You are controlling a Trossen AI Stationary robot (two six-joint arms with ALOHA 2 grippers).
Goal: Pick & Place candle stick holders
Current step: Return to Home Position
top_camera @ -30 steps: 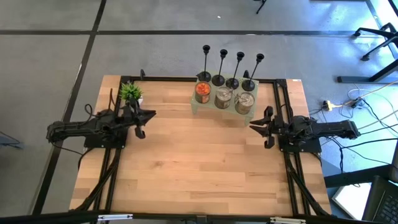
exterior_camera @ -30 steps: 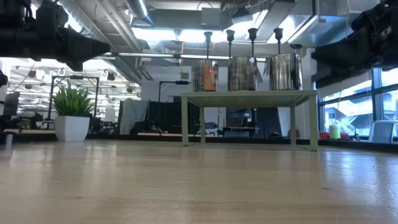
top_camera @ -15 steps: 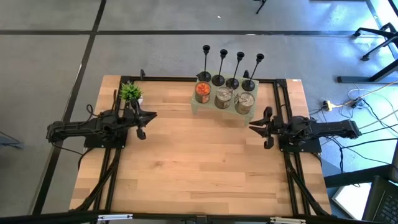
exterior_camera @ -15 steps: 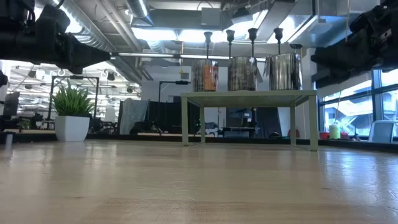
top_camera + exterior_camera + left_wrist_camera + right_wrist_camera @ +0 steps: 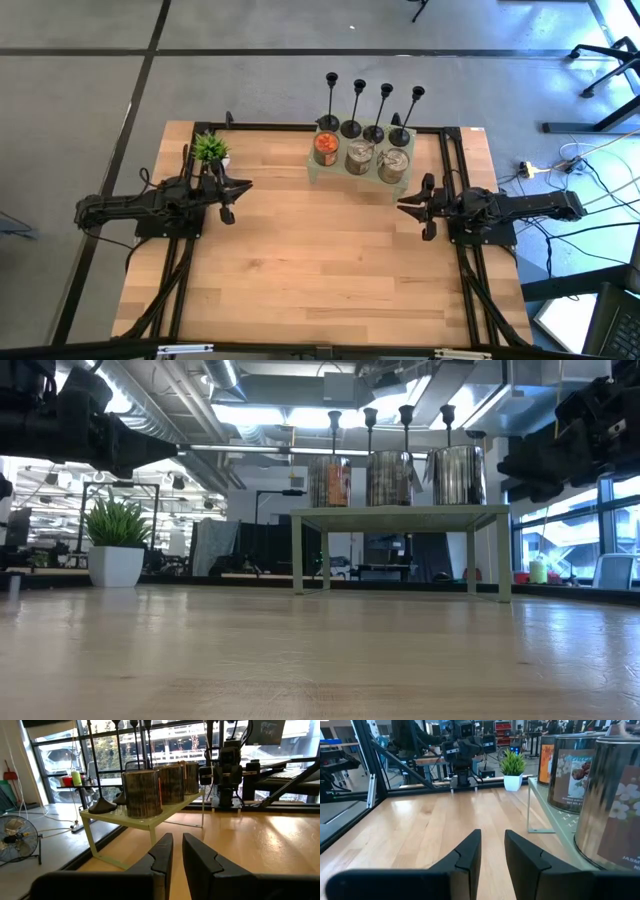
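One wooden table [image 5: 300,280] fills the lower-middle of the high view. It is bare except for a cluster at its top edge.

Two dark arms. The left arm [image 5: 140,208] lies at the frame's mid-left and the right arm [image 5: 510,210] at mid-right. Both lie flat along the table's sides and point inward at each other.

The left gripper [image 5: 176,839] has its fingers nearly together with a slim gap and nothing between them. It hangs above the table just below the plant in the high view. The right gripper [image 5: 492,837] has its fingers a bit wider apart and also carries nothing. It sits just right of and below the shelf in the high view. Neither touches any object.

One pale green shelf [image 5: 400,513] on thin legs stands at the top centre of the table.

Three candle tins stand in a row along the shelf's front. There is one orange-labelled tin [image 5: 326,149] at the left end and two silver tins [image 5: 359,157] [image 5: 393,166] to its right, side by side.

Four candle stick holders [image 5: 351,128], black and slim, stand upright in a row at the back of the shelf behind the tins. Their round bases are on the shelf top and their cups rise above the tins in the low view's upper centre. All four are well apart from both grippers.

One small potted plant [image 5: 211,148] in a white pot stands at the upper left of the table, apart from the shelf.
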